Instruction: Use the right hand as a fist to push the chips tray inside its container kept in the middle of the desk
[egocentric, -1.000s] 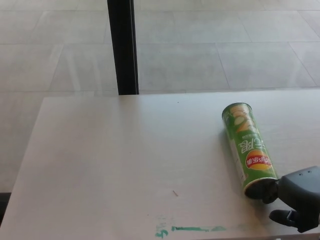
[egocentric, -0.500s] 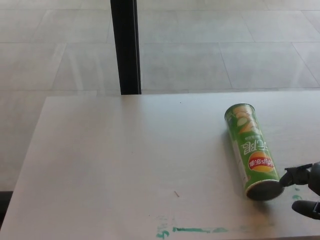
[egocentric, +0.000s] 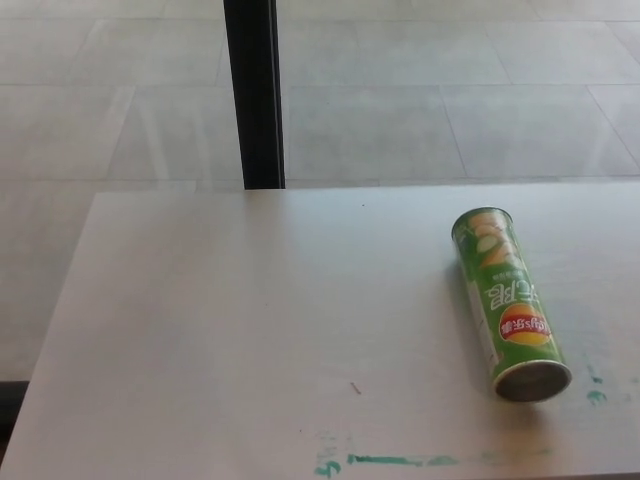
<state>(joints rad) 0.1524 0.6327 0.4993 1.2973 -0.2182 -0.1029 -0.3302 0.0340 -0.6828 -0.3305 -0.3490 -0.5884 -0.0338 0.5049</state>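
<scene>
Green chips container (egocentric: 507, 303) lying on its side toward the right of the desk (egocentric: 250, 320), near end facing the viewer, no tray seen protruding; neither hand is in view, so an off-centre fist push could roll or skid the can.

A single head view looks down and forward from fairly near over the pale worktop (egocentric: 230, 330), taking in its far edge, the tiled floor (egocentric: 450, 110) beyond and a black post (egocentric: 255, 90).
</scene>
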